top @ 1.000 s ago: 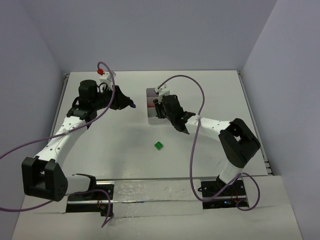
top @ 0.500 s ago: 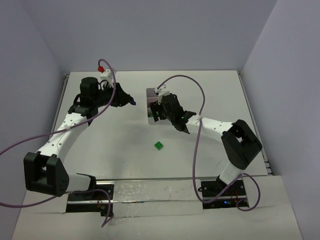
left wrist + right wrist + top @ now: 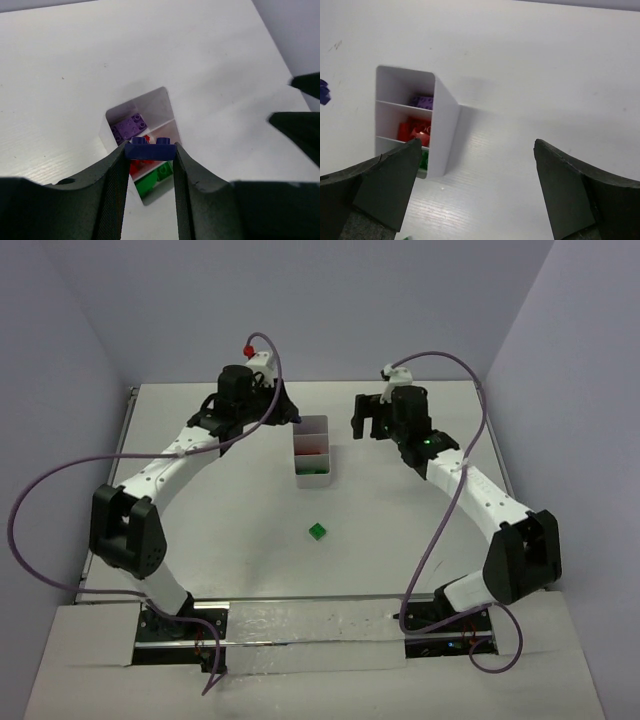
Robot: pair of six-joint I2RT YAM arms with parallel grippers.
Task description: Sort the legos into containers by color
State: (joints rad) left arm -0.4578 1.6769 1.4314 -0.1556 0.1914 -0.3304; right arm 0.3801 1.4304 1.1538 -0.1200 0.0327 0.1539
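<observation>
The tray (image 3: 445,131) stood far-centre, the right gripper (image 3: 477,176) spread and empty to its right, the left gripper (image 3: 150,156) at its far end pinching a dark blue brick (image 3: 150,148), judged due for release beside the purple brick (image 3: 131,127), while a green brick (image 3: 317,531) lay loose nearer.

1 loose brick (image 3: 317,531) lies on the table (image 3: 200,510) before the tray (image 3: 444,131).

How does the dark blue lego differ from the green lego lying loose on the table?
The dark blue lego is raised, pinched in the left claw; the green lego lies free on the table. One is dark blue, the other green. Both are outside the tray.
</observation>
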